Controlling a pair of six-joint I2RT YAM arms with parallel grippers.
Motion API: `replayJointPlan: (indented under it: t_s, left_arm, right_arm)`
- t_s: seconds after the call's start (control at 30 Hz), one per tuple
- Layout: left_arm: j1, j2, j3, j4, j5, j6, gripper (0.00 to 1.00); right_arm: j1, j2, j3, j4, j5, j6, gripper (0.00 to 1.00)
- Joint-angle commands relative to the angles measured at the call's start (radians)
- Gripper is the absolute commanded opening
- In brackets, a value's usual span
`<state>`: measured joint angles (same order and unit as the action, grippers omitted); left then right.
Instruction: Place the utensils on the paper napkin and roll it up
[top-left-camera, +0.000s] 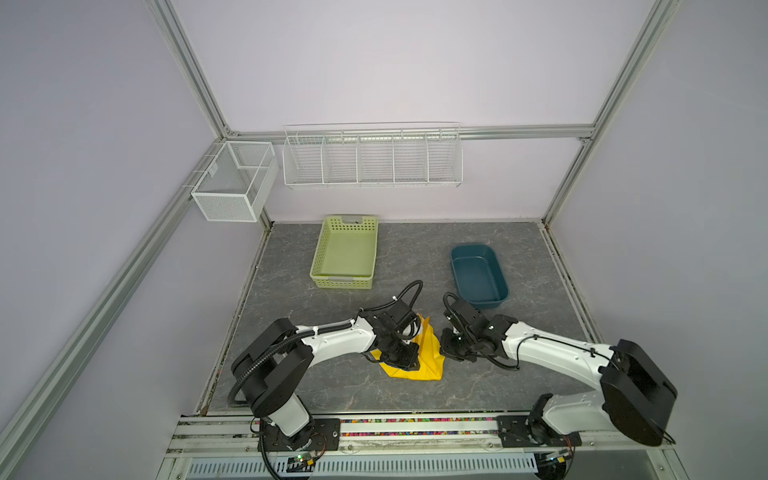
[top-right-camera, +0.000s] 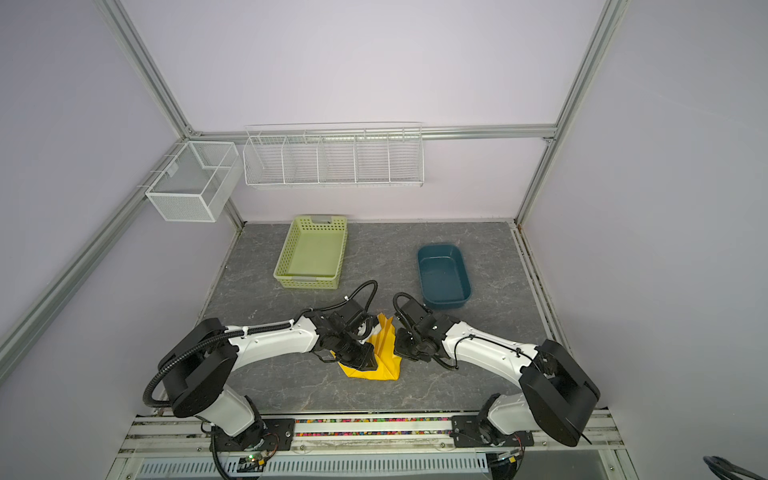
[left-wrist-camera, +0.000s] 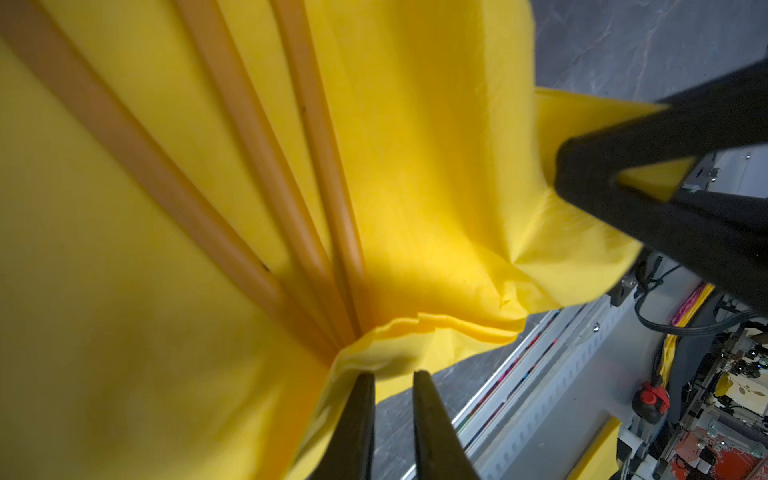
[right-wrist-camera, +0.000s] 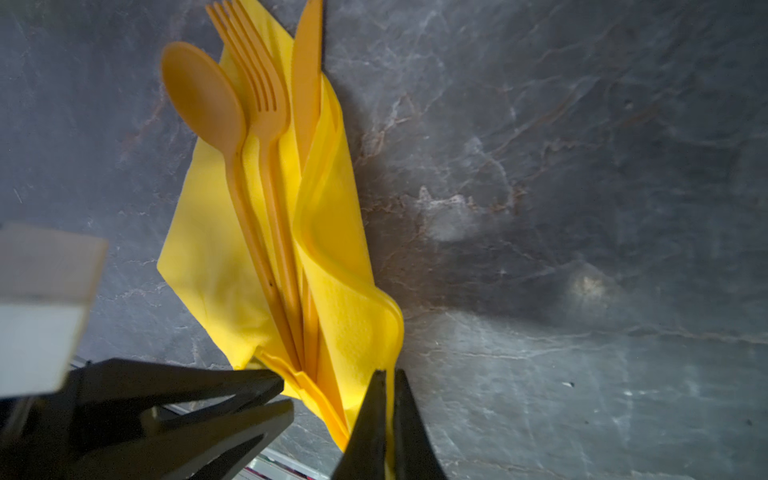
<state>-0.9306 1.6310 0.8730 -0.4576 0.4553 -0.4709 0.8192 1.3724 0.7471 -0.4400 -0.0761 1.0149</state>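
Note:
The yellow paper napkin (top-left-camera: 432, 353) (top-right-camera: 388, 349) lies near the table's front middle, between my two grippers, with its sides lifted into a trough. The utensils lie inside it: a spoon (right-wrist-camera: 203, 99), a fork (right-wrist-camera: 257, 83) and a knife (right-wrist-camera: 307, 75), their handles (left-wrist-camera: 257, 166) meeting at the near fold. My right gripper (right-wrist-camera: 386, 374) (top-left-camera: 445, 352) is shut on the napkin's right edge and holds it raised. My left gripper (left-wrist-camera: 392, 376) (top-left-camera: 409, 365) has its tips against the folded near edge. Its jaws stand slightly apart, and a pinch there is not clear.
A green basket (top-left-camera: 320, 266) stands at the back left of the table. A dark blue tub (top-left-camera: 455, 266) stands at the back right, close behind the right arm. White wire racks (top-left-camera: 374, 158) hang on the back wall.

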Motion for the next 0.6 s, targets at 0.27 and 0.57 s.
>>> replayJointPlan:
  t_s: [0.27, 0.57]
  left_arm:
    - [-0.001, 0.054, -0.023, 0.047, -0.040, -0.026, 0.19]
    - [-0.001, 0.022, -0.041, 0.063, -0.051, -0.046, 0.20]
  right_arm:
    - [0.039, 0.007, 0.071, -0.030, -0.007, 0.037, 0.09]
    - [0.095, 0.137, 0.108, 0.079, -0.044, 0.074, 0.08]
